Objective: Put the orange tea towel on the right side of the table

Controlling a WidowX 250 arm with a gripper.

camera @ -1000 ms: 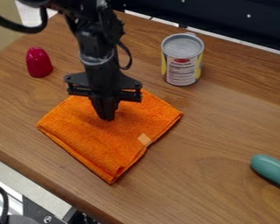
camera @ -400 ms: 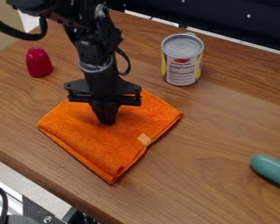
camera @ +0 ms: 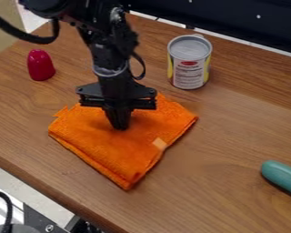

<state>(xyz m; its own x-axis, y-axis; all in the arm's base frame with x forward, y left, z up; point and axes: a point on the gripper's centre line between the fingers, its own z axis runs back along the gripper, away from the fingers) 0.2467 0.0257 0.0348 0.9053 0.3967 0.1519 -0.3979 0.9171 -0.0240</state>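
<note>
From where I stand, the orange tea towel [camera: 105,145] lies folded near the table's [camera: 233,136] slanting near edge, left of the middle, a small corner poking up at its far left. The black gripper [camera: 120,127] points down onto it, fingers pressed together; whether they pinch cloth, I can't tell. The wood grain shows warm brown around a lidded can [camera: 189,63] toward the far edge, a deep-pink rounded object [camera: 40,66] farther left, and a teal object [camera: 283,175] at right. Behind runs a dark panel [camera: 233,16]; below the near edge, pale floor [camera: 26,189] shows.
</note>
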